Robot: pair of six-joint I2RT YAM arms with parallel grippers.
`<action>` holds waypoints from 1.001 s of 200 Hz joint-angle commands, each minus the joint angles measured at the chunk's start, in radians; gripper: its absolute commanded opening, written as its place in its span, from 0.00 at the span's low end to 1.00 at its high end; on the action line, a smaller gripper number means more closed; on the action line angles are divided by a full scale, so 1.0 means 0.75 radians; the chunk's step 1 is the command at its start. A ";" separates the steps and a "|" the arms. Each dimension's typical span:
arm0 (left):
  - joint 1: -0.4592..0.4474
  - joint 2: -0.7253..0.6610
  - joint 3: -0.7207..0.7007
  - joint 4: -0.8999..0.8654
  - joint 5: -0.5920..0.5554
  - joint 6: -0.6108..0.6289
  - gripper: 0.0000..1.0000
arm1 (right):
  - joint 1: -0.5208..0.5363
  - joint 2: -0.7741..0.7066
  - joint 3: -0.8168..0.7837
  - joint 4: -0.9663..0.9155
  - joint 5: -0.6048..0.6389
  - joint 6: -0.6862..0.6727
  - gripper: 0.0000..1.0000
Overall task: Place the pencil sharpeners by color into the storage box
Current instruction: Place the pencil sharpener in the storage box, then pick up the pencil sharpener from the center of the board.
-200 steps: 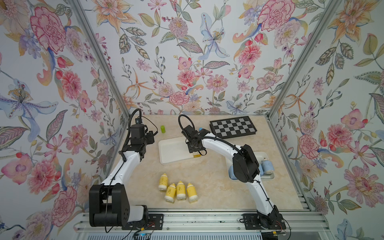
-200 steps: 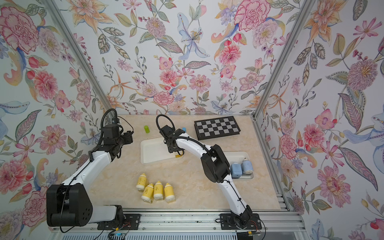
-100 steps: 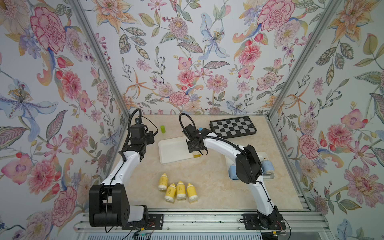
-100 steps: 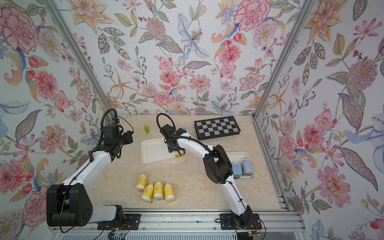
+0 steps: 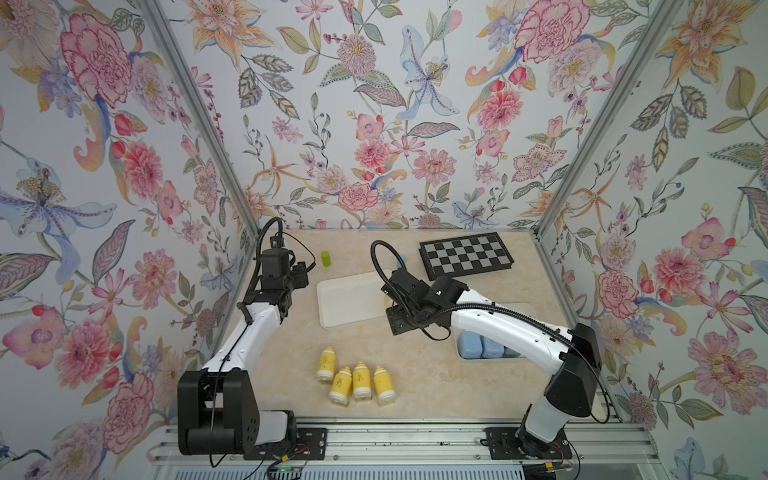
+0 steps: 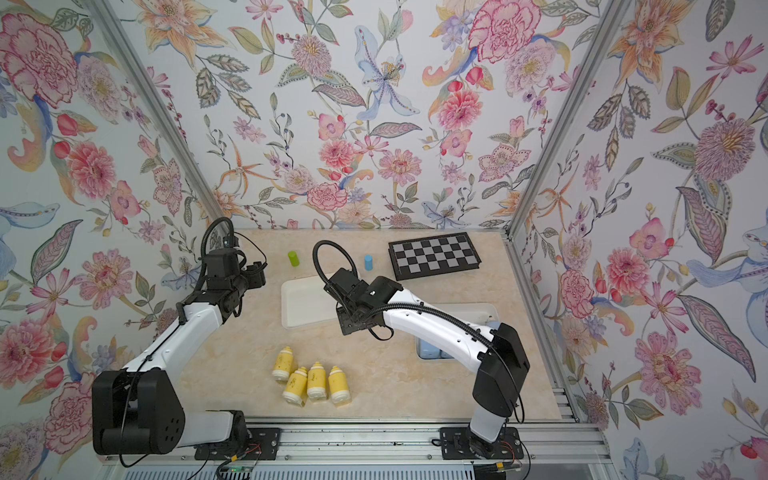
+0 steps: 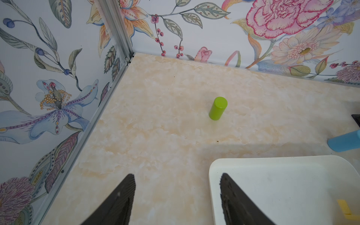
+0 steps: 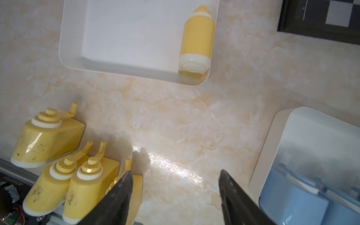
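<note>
Sharpener [image 8: 196, 39], yellow bottle shape, white base, ribbed tip, laid flat in tray [image 8: 74, 48] corner, left gripper [image 7: 177, 174] spread apart, right gripper [image 8: 175, 171] spread apart, both empty.

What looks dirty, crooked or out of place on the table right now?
Nothing is spilled or broken. The four yellow sharpeners on the table carry dark speckled smudges on their bodies, while the single yellow sharpener in the white tray looks clean.
</note>
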State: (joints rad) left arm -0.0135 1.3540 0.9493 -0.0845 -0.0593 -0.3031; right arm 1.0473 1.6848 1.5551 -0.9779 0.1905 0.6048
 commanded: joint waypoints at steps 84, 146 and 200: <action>-0.011 -0.059 -0.020 0.019 -0.018 -0.003 0.71 | 0.306 0.063 -0.111 -0.130 -0.234 0.393 0.70; -0.011 -0.057 -0.020 0.019 -0.023 0.003 0.71 | 0.302 0.151 -0.113 -0.068 -0.303 0.348 0.63; -0.009 -0.057 -0.018 0.018 -0.027 0.007 0.71 | 0.293 0.225 -0.090 -0.043 -0.354 0.311 0.60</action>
State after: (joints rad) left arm -0.0135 1.3350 0.9424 -0.0811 -0.0597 -0.3027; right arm 1.2739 1.8217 1.4708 -1.0092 -0.0528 0.8497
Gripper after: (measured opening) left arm 0.711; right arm 0.604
